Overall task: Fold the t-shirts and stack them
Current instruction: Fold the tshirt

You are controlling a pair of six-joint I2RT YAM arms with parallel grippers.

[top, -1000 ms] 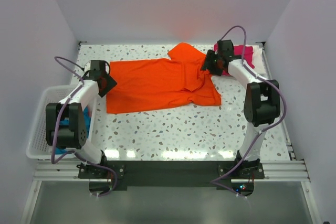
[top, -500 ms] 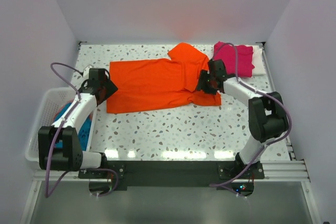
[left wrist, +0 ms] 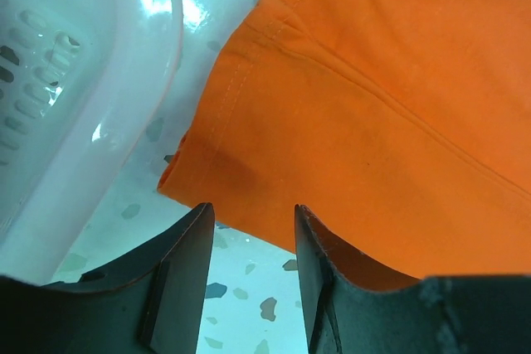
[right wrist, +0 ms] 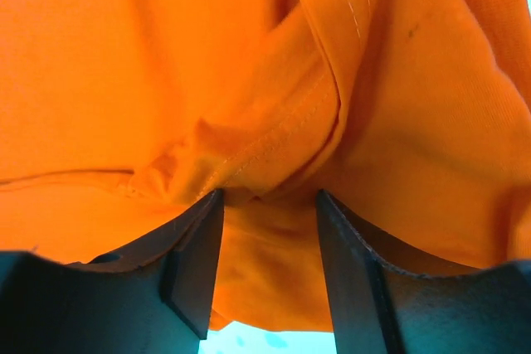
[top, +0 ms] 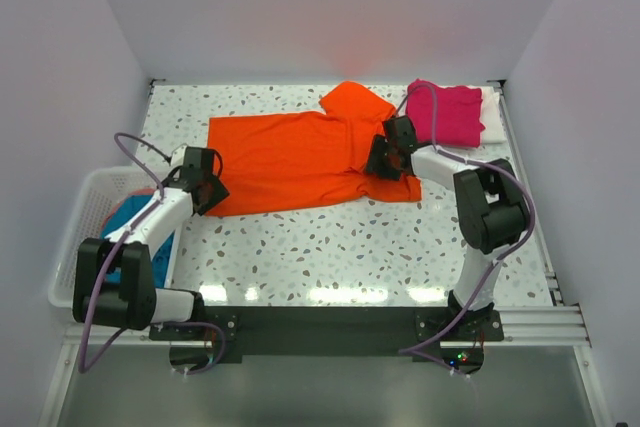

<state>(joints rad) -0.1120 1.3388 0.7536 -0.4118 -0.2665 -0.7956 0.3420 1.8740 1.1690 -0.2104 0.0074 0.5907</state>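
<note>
Lying spread across the upper centre of the table (top: 330, 247) in the top view, the orange tee (top: 290, 162) has one sleeve folded inward at its right end. The magenta tee (top: 450, 115) sits folded in the upper right corner, on top of the white tee (top: 493, 119). The teal tee (top: 128, 219) lies inside the basket (top: 72, 257) at the left edge.

The left gripper (left wrist: 251, 215) is low at the lower left corner of the orange tee, just beside the basket wall. Its jaws stand apart; the hem edge lies in the gap, not pinched, with bare table showing below it.

The right gripper (right wrist: 270, 198) is over the right end of the orange tee, near the folded sleeve. Its jaws also stand apart, straddling a bunched, stitched fold of cloth that fills the right wrist view.
</note>
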